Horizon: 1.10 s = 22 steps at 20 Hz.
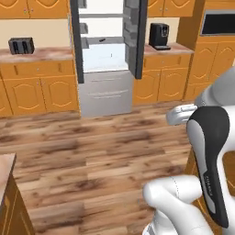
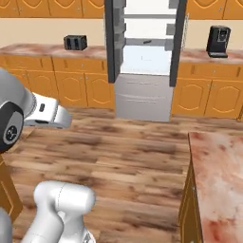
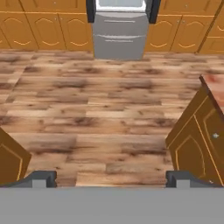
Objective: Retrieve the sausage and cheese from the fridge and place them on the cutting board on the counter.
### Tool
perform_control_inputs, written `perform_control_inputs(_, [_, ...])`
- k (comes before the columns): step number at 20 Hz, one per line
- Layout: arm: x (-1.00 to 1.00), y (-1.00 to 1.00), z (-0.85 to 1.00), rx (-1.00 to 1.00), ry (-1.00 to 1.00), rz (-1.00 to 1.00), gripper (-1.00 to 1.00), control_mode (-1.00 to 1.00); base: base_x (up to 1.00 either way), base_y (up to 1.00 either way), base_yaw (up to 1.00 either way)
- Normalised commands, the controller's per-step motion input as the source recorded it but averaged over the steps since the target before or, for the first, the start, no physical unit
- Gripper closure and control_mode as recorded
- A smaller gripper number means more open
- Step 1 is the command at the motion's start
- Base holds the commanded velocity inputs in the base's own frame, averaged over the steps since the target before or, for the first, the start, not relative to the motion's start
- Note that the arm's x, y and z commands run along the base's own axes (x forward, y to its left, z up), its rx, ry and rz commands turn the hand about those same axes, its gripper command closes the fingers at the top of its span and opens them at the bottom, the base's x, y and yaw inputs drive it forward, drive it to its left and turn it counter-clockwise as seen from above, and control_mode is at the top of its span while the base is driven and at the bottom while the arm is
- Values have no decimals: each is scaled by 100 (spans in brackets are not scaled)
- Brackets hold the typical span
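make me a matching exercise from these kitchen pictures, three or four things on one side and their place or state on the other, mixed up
Things:
1. tall grey stainless fridge
2. black toaster
3. black coffee machine
4. robot's two-finger gripper

Places or states:
a. on the counter right of the fridge
b. both doors swung open
c. on the counter left of the fridge
d. fingers spread wide above the wooden floor, holding nothing

Pairs: 1-b, 2-c, 3-a, 4-d

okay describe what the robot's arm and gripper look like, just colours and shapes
The arm is built of rounded glossy white links, with a long dark grey to black panel running down one link and a round dark joint cap seen in the right base view. The gripper has two small dark grey finger tips. No cables are visible.
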Motion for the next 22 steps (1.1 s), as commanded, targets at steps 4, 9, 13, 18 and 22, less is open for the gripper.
perform_control_inputs(4, [0, 0, 0, 0, 0, 0, -100, 100, 100, -3, -17])
perform_control_inputs(9, [0, 0, 0, 0, 0, 0, -100, 100, 100, -53, -1])
perform_control_inputs(13, [0, 0, 0, 0, 0, 0, -100, 100, 100, -71, -4])
perform_control_inputs(18, [0, 0, 0, 0, 0, 0, -100, 100, 100, -57, -5])
perform_control_inputs(22, [0, 0, 0, 0, 0, 0, -100, 100, 100, -4, -11])
